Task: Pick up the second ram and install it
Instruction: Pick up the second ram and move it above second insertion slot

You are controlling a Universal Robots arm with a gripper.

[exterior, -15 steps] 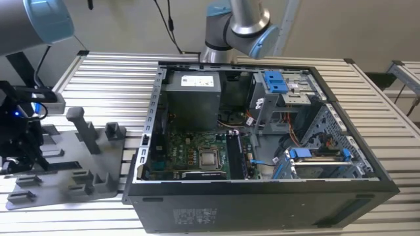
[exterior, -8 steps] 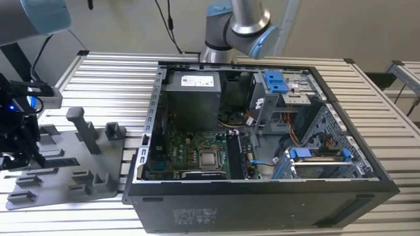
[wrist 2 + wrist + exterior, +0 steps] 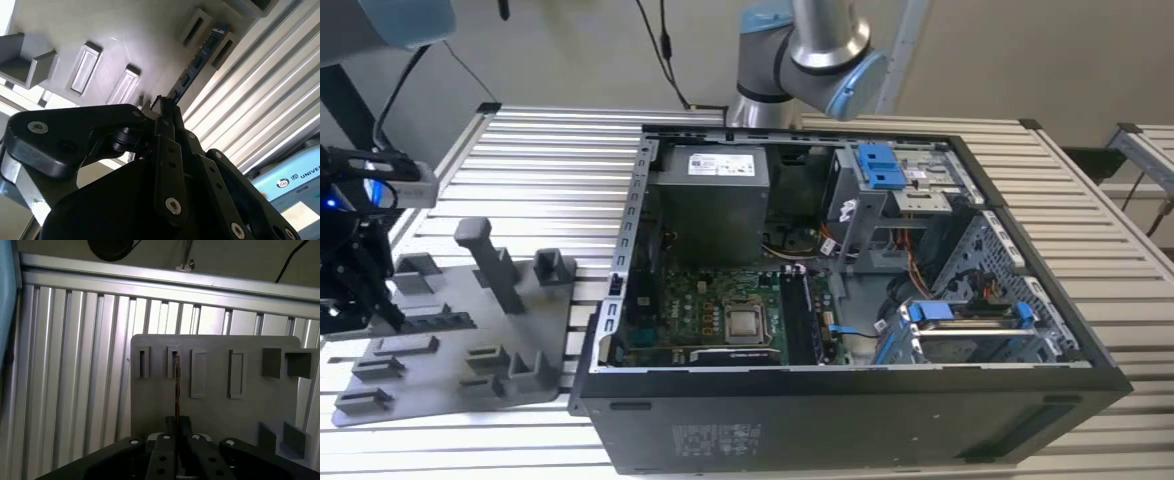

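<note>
The exterior view takes in the whole bench: one open computer case (image 3: pixel 854 300) on the slatted table (image 3: pixel 547 170), and one grey tray (image 3: pixel 447 390) at nine o'clock from it. The gripper (image 3: pixel 354 295) hangs over the tray's far edge, again toward nine o'clock.

The first wrist view shows the second ram (image 3: pixel 176 385) edge-on as a thin line. It runs from the second of four narrow slots in a row into the black fingers (image 3: pixel 170 424), which sit tight on either side of its near end and grip it. The second wrist view shows the stick's flat face, blue-green with dark chips, held above the tray.
</note>
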